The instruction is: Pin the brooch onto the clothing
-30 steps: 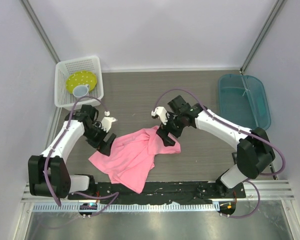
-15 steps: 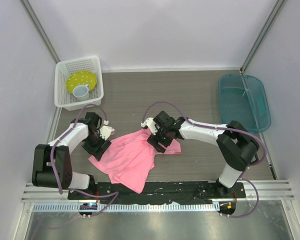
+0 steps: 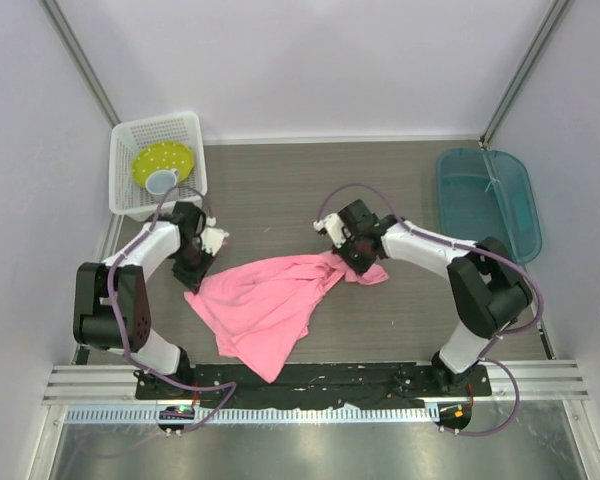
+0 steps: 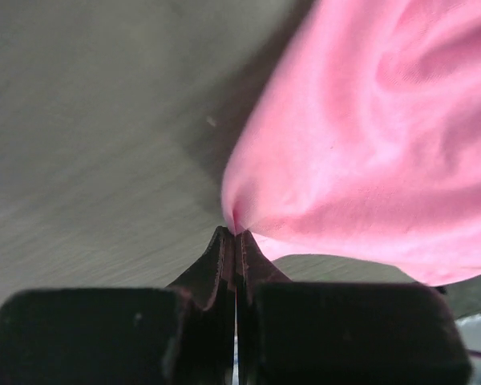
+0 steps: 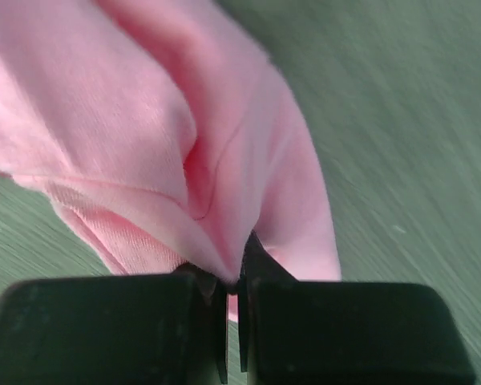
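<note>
Reaching inward, left claw (image 4: 234, 234) and right claw (image 5: 237, 271) pinch the T-shirt (image 3: 265, 300).

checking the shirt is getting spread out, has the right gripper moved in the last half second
Yes. The right gripper has shifted right, toward the teal bin, dragging its edge of the pink T-shirt along.

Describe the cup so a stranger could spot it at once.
Find the white basket at the table's far left corner. Inside lies a yellow-green dotted dish, and the cup sits at its near edge: small, pale, the only cup in view.
</note>
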You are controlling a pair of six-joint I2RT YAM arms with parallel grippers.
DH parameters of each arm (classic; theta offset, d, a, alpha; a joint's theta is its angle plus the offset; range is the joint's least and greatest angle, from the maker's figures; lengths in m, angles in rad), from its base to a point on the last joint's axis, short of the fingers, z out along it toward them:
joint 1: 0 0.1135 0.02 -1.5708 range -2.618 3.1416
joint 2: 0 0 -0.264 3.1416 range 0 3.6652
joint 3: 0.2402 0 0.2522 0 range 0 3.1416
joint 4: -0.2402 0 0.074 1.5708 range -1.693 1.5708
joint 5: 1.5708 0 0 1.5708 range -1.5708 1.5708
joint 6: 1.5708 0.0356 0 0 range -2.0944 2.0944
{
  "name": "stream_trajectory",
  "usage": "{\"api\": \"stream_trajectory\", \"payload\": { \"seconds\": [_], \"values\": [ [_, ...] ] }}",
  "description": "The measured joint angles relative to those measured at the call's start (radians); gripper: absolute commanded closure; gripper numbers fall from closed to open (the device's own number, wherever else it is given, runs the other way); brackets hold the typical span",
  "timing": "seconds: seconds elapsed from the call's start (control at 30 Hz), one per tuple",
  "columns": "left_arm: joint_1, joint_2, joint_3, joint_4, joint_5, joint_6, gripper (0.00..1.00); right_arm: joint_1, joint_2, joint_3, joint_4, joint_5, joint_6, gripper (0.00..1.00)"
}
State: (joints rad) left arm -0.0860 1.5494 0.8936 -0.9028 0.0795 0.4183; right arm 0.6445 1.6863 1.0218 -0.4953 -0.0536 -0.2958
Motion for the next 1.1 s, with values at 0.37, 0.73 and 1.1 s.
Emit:
{"api": "stream_trajectory", "payload": {
  "seconds": [0.37,0.73,1.1],
  "values": [
    [0.095,-0.032,0.704,-0.107,0.144,-0.109,1.00,-0.344,-0.089,0.494,-0.277,-0.060,-0.201,0.99],
    [0.134,-0.437,0.533,-0.212,0.332,0.014,1.00,-0.282,-0.533,0.409,-0.540,-0.272,-0.335,0.96],
    [0.134,-0.628,0.016,-0.427,0.266,0.638,0.40,-0.025,-0.504,-0.005,-0.822,-0.328,-0.449,0.15]
  ]
}}
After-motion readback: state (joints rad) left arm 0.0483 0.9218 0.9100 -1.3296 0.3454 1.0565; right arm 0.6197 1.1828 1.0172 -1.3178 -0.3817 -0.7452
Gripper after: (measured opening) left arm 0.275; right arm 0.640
